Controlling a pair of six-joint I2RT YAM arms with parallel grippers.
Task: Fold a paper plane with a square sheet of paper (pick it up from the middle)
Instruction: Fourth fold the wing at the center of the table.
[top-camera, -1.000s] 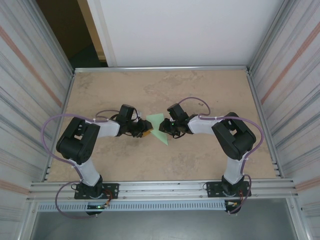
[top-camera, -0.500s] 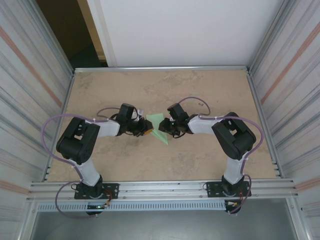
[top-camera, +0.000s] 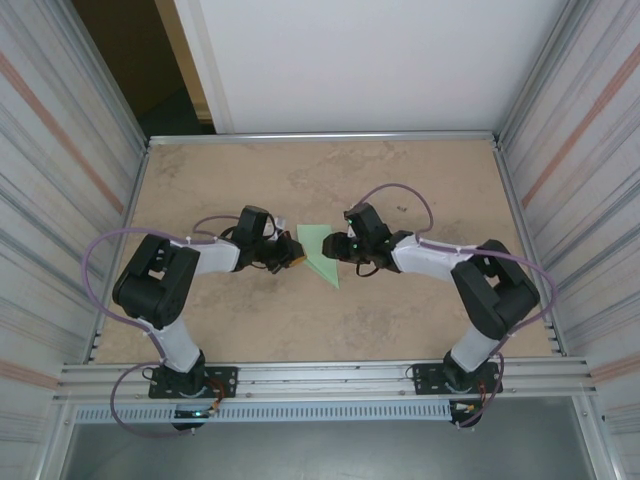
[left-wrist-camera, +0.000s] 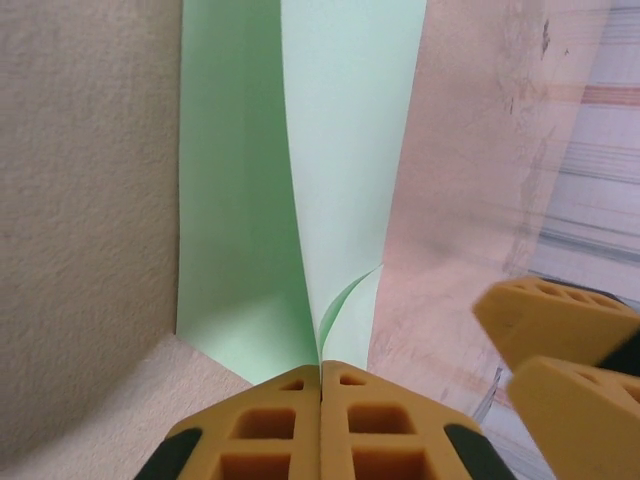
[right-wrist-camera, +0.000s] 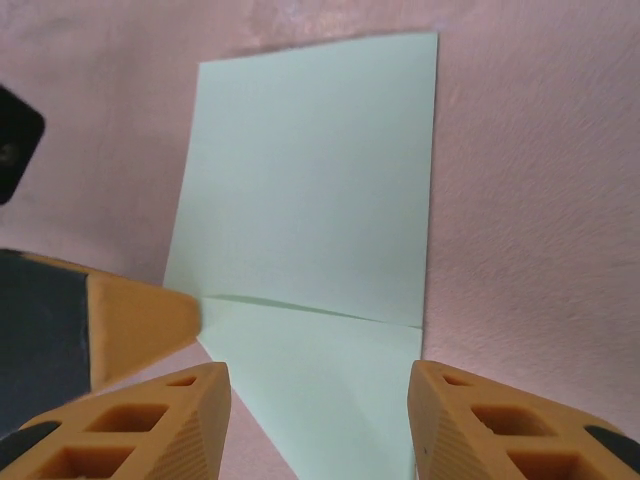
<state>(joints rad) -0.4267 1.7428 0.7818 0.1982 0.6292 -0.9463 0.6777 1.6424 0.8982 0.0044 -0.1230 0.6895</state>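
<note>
One half-folded paper (top-camera: 320, 255) lies on the desk (top-camera: 400, 330), flanked on both sides.
Its left edge is pinched in the closed left gripper (top-camera: 296, 258); the right gripper (top-camera: 341, 250), jaws parted and empty, is held just beside the right edge.

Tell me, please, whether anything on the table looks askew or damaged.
No damage shows. The part-folded paper lifts into a ridge where the shut left gripper pinches its edge; the right gripper is open.
</note>
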